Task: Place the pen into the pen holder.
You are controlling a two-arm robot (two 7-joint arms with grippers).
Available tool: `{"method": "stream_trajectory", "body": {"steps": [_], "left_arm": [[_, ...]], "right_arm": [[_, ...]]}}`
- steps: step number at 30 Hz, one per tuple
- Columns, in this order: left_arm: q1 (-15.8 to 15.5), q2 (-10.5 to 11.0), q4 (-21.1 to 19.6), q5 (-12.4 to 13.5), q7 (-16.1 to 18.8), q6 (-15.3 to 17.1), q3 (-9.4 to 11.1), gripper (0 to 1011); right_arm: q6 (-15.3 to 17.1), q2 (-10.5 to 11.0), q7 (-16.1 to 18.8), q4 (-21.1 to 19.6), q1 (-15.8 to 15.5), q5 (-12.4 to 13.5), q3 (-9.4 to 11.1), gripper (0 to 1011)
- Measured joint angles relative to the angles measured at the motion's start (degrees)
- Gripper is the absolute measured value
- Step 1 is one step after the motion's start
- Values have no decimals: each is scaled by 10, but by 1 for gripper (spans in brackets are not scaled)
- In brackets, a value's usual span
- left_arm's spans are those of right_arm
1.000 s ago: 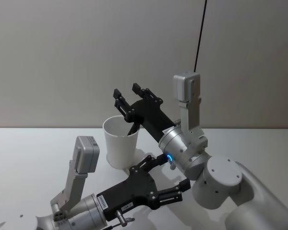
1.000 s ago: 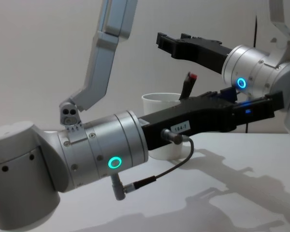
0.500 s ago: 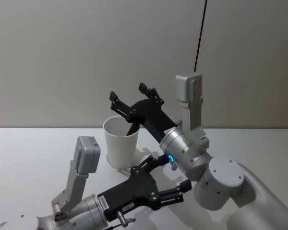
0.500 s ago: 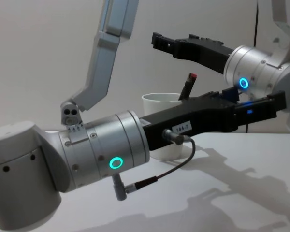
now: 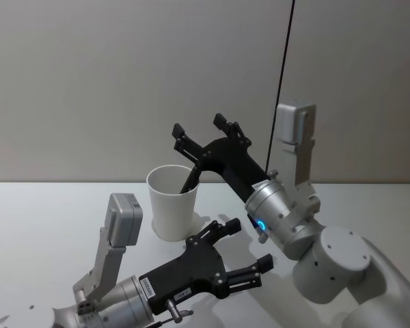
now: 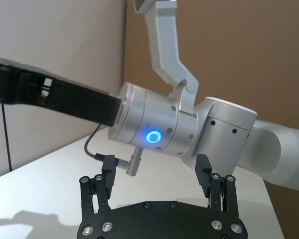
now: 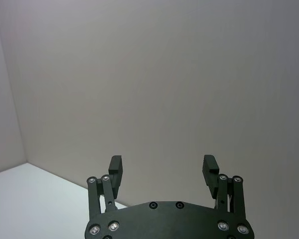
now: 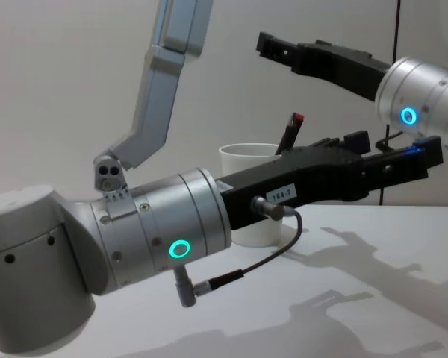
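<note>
Pen (image 5: 190, 179) stands in pen holder (image 5: 171, 203), below open right tool (image 5: 201, 130)

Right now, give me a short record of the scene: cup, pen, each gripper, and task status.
cup: white pen holder, upright on the table
pen: dark, red-tipped, standing tilted inside the cup, top above the rim
right gripper: open, empty, raised above and to the right of the cup
left gripper: open, empty, low in front of the cup
task status: pen in holder, released
</note>
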Motion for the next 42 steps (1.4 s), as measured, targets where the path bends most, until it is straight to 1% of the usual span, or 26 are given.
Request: {"method": "stream_trajectory", "body": {"steps": [9, 17, 22, 23, 31, 34, 39, 42], "left_arm": [[0, 0, 0, 0, 0, 0, -1, 1004], [0, 1, 0, 0, 1, 0, -1, 1005], [0, 1, 0, 0, 1, 0, -1, 1004], [0, 1, 0, 0, 1, 0, -1, 1005], [0, 1, 0, 1, 1, 0, -1, 1004], [0, 1, 0, 1, 1, 0, -1, 1004], [1, 2, 0, 2, 6, 1, -1, 1004], [3, 4, -4, 7, 15, 2, -2, 1004]], "right_arm": [[-18, 6, 2, -26, -19, 11, 23, 1001], [-26, 13, 3, -54, -40, 24, 46, 1001], [-27, 19, -1, -78, -59, 32, 63, 1001], [-27, 19, -1, -78, -59, 32, 63, 1001], [-23, 29, -18, -118, -93, 39, 92, 1001], [-22, 31, -22, -126, -100, 40, 98, 1001], [-21, 32, -22, -127, -102, 40, 97, 1001], [-19, 33, -24, -130, -106, 37, 98, 1001]]}}
